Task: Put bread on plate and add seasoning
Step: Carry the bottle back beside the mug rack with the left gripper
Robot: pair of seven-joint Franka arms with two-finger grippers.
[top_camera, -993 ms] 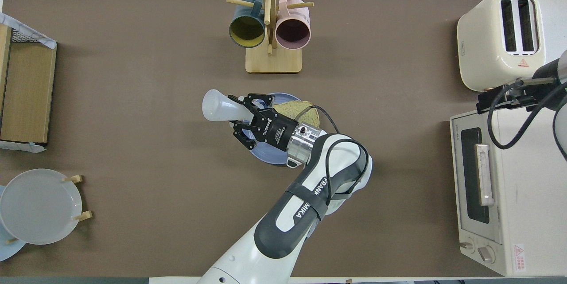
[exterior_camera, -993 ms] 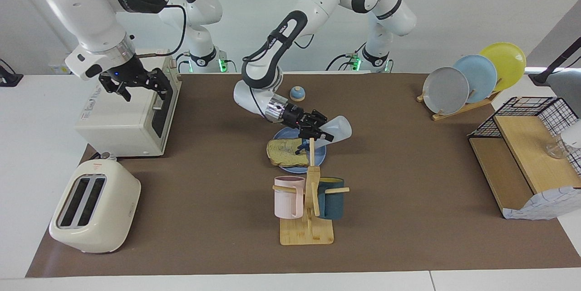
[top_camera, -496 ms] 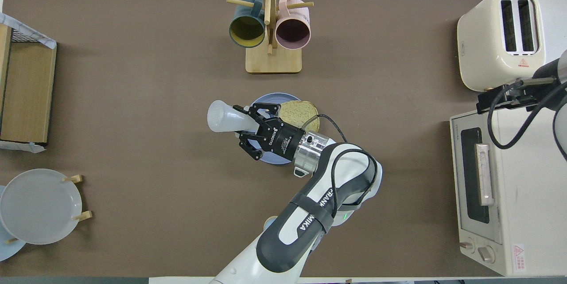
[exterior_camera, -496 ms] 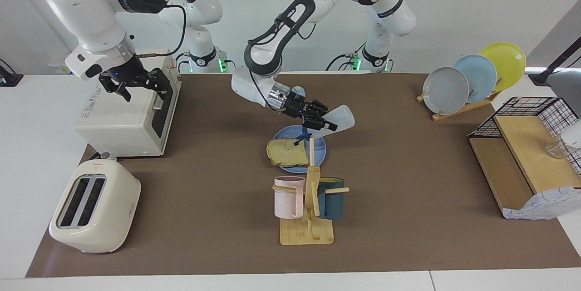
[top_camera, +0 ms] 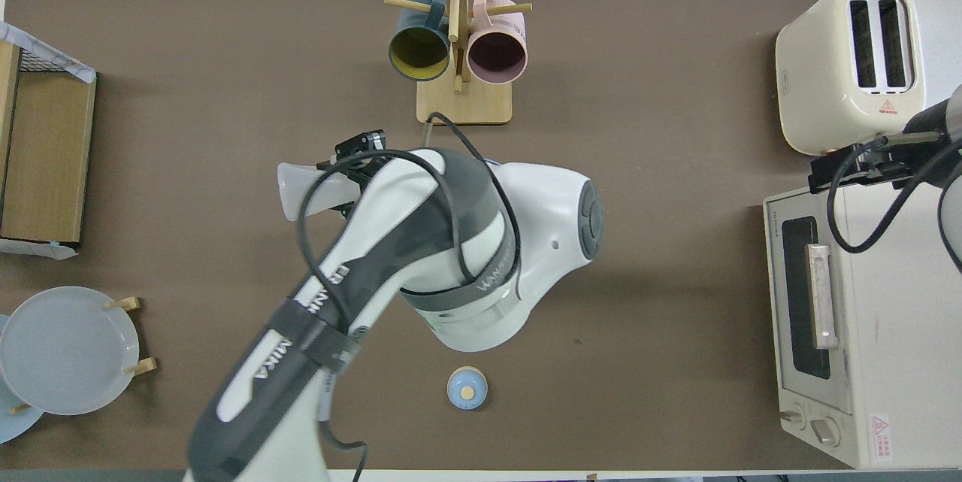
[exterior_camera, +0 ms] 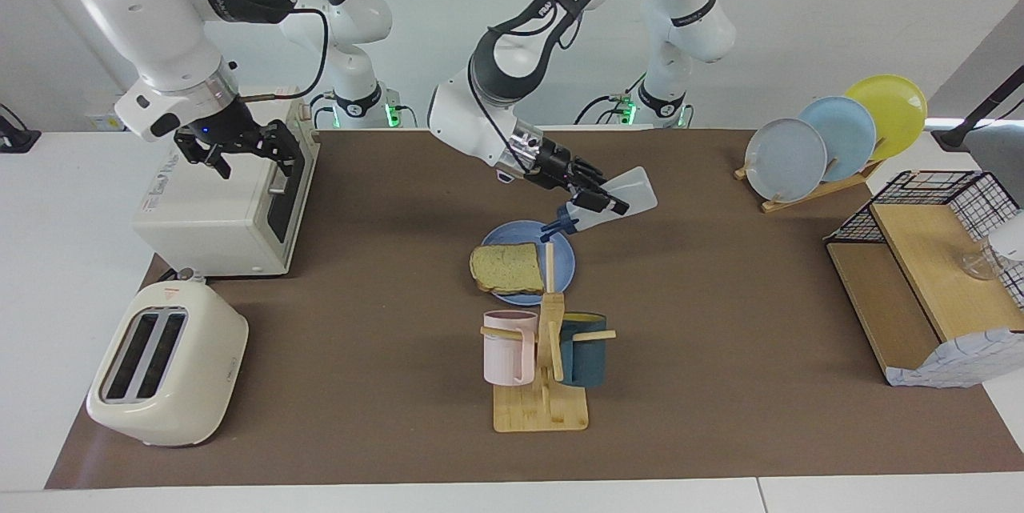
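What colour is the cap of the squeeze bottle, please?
Dark navy blue, on the translucent white squeeze bottle; clearest in the facing view.

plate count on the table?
4: a round blue plate under the toast, at the table's middle; grey, light blue and yellow plates upright in the wooden rack.

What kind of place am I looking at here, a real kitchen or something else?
Probably a lab mock-up of a kitchen, not a home one: a toaster, a toaster oven and a mug stand sit on one covered table with two robot arms mounted at its edge.
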